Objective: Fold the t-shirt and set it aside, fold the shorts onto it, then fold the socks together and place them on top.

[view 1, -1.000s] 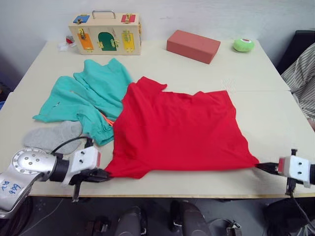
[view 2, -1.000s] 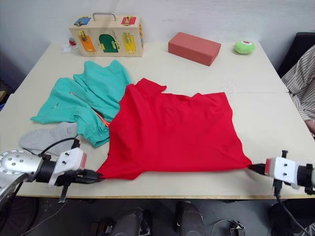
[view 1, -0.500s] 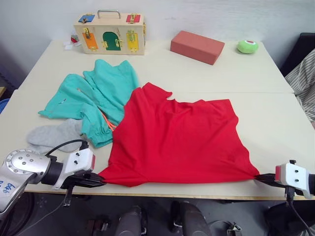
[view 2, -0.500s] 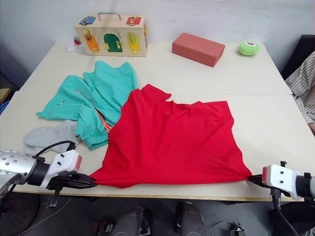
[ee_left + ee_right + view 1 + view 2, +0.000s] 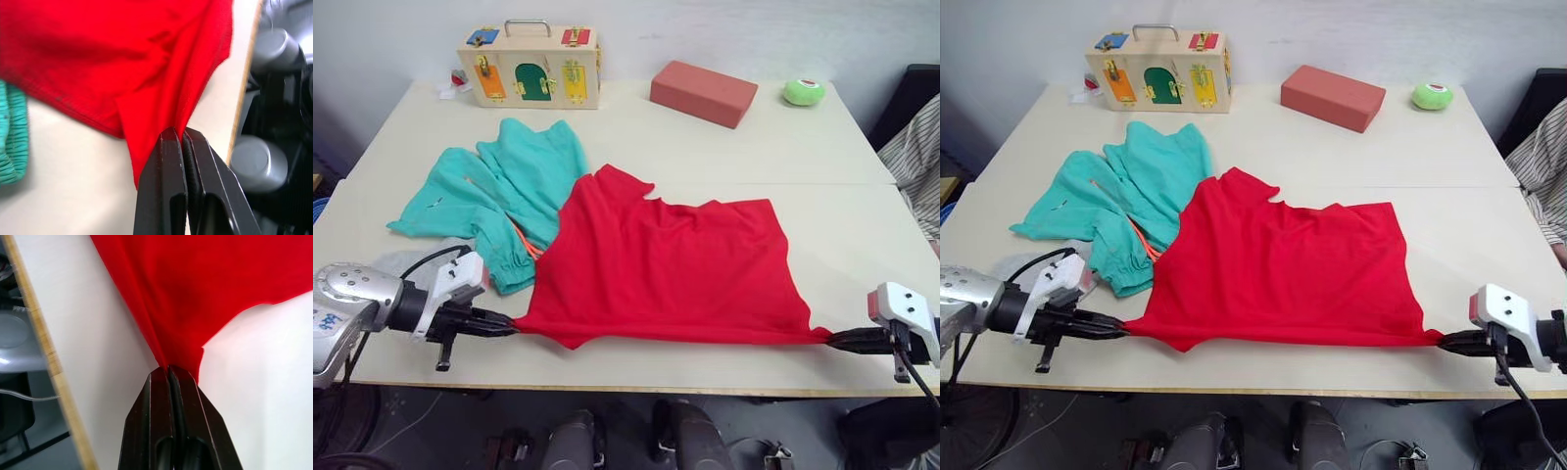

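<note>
The red t-shirt [image 5: 671, 264] lies spread across the middle of the table, stretched between both grippers along its near hem. My left gripper [image 5: 512, 324] is shut on the t-shirt's near left corner [image 5: 168, 115]. My right gripper [image 5: 829, 338] is shut on the near right corner [image 5: 178, 345]. The teal shorts [image 5: 499, 196] lie crumpled to the left of the t-shirt, their orange drawstring [image 5: 527, 243] showing at the t-shirt's edge. A grey sock [image 5: 411, 262] lies in front of the shorts, partly behind my left arm.
At the back of the table [image 5: 705, 147] stand a wooden latch box [image 5: 529, 67], a red brick-like block [image 5: 703, 92] and a small green ball [image 5: 803, 91]. A person's striped sleeve [image 5: 918, 157] shows at the right edge. Both grippers work close to the table's near edge [image 5: 685, 377].
Both grippers have lifted slightly and pulled outward, drawing the t-shirt's near hem taut and a little further from the table's edge. The left arm now covers more of the sock.
</note>
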{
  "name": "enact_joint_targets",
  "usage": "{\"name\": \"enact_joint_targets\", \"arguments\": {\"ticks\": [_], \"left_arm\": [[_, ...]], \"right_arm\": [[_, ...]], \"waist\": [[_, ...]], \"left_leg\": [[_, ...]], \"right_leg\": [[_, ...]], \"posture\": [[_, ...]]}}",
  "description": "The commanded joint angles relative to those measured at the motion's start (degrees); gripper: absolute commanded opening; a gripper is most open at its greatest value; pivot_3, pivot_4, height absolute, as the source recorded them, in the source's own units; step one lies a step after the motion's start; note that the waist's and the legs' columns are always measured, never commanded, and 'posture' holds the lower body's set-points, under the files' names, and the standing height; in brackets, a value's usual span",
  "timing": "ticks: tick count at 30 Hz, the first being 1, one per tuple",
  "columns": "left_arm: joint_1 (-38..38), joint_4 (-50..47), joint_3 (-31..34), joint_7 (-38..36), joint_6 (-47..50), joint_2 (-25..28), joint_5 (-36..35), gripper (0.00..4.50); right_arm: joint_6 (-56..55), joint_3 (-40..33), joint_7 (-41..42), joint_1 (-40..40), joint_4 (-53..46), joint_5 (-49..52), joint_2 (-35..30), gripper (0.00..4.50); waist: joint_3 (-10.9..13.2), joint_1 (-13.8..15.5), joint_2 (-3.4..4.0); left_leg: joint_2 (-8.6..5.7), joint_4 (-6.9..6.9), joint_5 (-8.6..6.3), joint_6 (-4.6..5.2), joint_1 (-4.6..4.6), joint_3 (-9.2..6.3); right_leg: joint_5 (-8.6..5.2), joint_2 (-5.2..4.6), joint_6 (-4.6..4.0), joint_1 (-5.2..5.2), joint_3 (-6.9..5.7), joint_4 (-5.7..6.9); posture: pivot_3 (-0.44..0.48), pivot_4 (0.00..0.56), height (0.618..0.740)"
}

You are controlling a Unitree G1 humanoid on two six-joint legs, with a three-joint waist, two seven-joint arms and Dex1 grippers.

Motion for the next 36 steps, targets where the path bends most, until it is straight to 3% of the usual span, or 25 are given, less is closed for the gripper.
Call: {"name": "enact_joint_targets", "arguments": {"ticks": [1, 8, 9, 12, 18, 20, 23, 24, 25, 28, 34, 36], "left_arm": [[-2.9, 3.6, -1.0, 2.5, 1.2, -1.6, 1.8, 0.01], [-4.7, 5.9, -1.2, 3.6, 1.5, -3.6, 2.1, 0.01], [-4.6, 6.0, -0.5, 4.4, 1.4, -4.3, 1.8, 0.22], [-4.4, 6.2, 1.4, 6.5, 0.4, -6.4, 1.6, 0.95], [-2.9, 5.9, 9.5, 13.1, -7.6, -13.3, 1.7, 2.85], [-0.1, 0.9, 13.8, 12.7, -9.5, -15.5, -1.7, 3.44], [4.7, -6.2, 13.3, 8.2, -9.5, -15.1, -4.5, 3.44], [6.4, -7.2, 11.3, 6.1, -12.2, -13.8, -2.3, 3.44], [7.6, -7.8, 9.9, 4.7, -14.0, -12.9, -0.7, 3.48], [8.5, -8.0, 4.9, 2.2, -18.7, -13.1, 2.0, 2.52], [4.9, -4.4, -5.4, 3.0, -24.5, -17.8, 8.6, 0.61], [4.1, -2.0, -7.3, 3.9, -26.4, -18.7, 11.2, 0.03]], "right_arm": [[0.7, 1.8, -1.2, -3.8, 4.3, -2.4, 1.5, 0.00], [0.2, 1.9, -2.5, -7.5, 5.7, -1.9, 5.3, 0.00], [0.7, 0.9, -3.7, -7.9, 5.8, -1.2, 6.1, 0.18], [0.7, -1.9, -5.5, -8.2, 5.7, -0.3, 7.4, 0.92], [-3.0, -11.2, -10.5, -6.9, 5.2, 1.6, 9.9, 3.02], [2.6, -17.0, -9.5, -1.2, -3.2, 7.6, 11.1, 3.66], [9.6, -20.1, -7.9, 7.1, -16.4, 14.4, 12.9, 3.66], [8.7, -19.6, -7.5, 8.9, -19.1, 14.3, 13.5, 3.66], [8.1, -19.3, -7.2, 10.0, -20.8, 14.0, 14.0, 3.22], [0.7, -15.6, -6.0, 11.8, -23.4, 9.4, 16.2, 2.29], [-15.5, -5.9, -6.0, 9.0, -15.6, -1.9, 19.3, 0.16], [-16.9, -3.8, -7.0, 6.6, -13.5, -3.2, 20.0, 0.00]], "waist": [[0.0, 0.0, 0.00], [0.0, -0.3, -0.08], [-0.1, -0.3, -0.12], [-0.1, -0.2, -0.12], [-0.1, -0.1, -0.10], [-0.1, 0.1, -0.10], [-0.1, 0.2, -0.11], [-0.1, 0.2, -0.11], [-0.1, 0.0, -0.12], [-0.1, 0.0, -0.12], [-0.1, 0.3, -0.17], [-0.1, 0.2, -0.17]], "left_leg": [[0.00, 0.02, 0.00, 0.00, -0.01, 0.00], [0.00, 0.03, 0.01, 0.00, -0.03, 0.01], [0.01, 0.03, 0.02, -0.01, -0.01, 0.01], [0.01, 0.06, 0.04, -0.02, -0.01, 0.02], [0.01, 0.06, 0.04, -0.02, -0.02, 0.02], [0.01, 0.03, 0.04, -0.02, -0.03, 0.02], [0.05, -0.09, 0.02, -0.05, -0.06, -0.06], [0.05, -0.12, 0.02, -0.05, -0.03, -0.06], [0.04, -0.07, 0.02, -0.04, -0.02, -0.06], [0.01, -0.05, -0.14, 0.00, 0.10, 0.02], [-0.02, -0.06, -0.10, 0.00, 0.07, 0.02], [-0.03, -0.06, -0.07, 0.05, 0.04, 0.05]], "right_leg": [[0.00, 0.00, 0.00, -0.01, 0.00, 0.02], [0.00, 0.00, 0.00, -0.03, 0.00, 0.03], [0.00, 0.00, 0.00, -0.02, 0.00, 0.03], [0.00, 0.00, 0.00, -0.02, 0.02, 0.07], [0.00, 0.00, 0.01, -0.02, 0.02, 0.07], [0.01, -0.01, 0.01, -0.03, 0.01, 0.04], [-0.01, 0.00, 0.00, -0.02, -0.05, -0.05], [-0.01, 0.01, 0.00, 0.02, -0.05, -0.09], [0.00, 0.00, 0.02, 0.07, -0.05, -0.12], [0.08, 0.00, 0.11, 0.15, 0.09, -0.13], [0.15, 0.00, 0.09, 0.10, 0.12, -0.16], [0.15, 0.01, 0.10, 0.07, 0.11, -0.18]], "posture": [[0.000, 0.150, 0.740], [0.000, 0.150, 0.740], [0.000, 0.150, 0.740], [0.000, 0.150, 0.740], [0.000, 0.150, 0.740], [0.000, 0.150, 0.740], [0.000, 0.150, 0.740], [0.000, 0.150, 0.740], [0.000, 0.150, 0.740], [0.000, 0.150, 0.740], [0.000, 0.150, 0.740], [0.000, 0.150, 0.740]]}}
